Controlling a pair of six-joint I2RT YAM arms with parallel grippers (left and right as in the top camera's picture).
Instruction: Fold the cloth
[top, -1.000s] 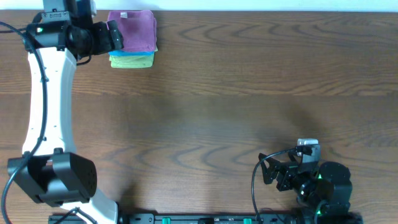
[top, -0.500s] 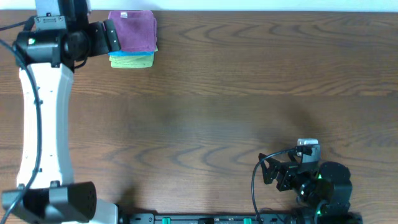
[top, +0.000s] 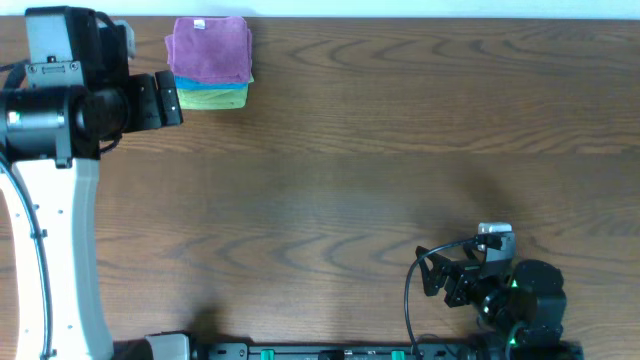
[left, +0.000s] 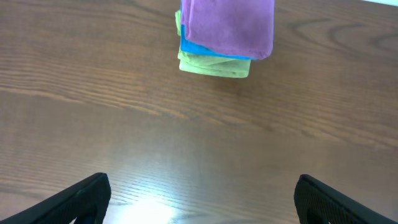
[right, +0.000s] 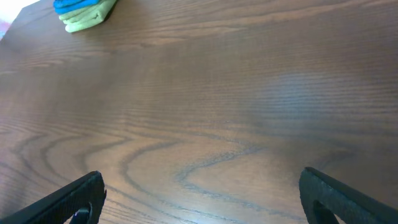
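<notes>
A stack of folded cloths lies at the table's far left: a purple cloth (top: 209, 49) on top, a blue one (left: 205, 48) under it, a green one (top: 212, 98) at the bottom. The stack also shows in the left wrist view, purple cloth (left: 229, 26) uppermost, and its blue and green edges show in the right wrist view (right: 84, 14). My left gripper (top: 168, 98) is open and empty, just left of the stack and apart from it; in its own view (left: 200, 199) the fingers are spread over bare wood. My right gripper (top: 428, 275) is open and empty at the near right (right: 202, 199).
The brown wooden table (top: 380, 150) has its far edge just behind the stack. The left arm's white links (top: 50, 230) run along the left side. The right arm's base (top: 520, 300) sits at the near edge.
My left gripper has drawn back from the stack, moving left and toward the near side. The stack and the right arm have not moved.
</notes>
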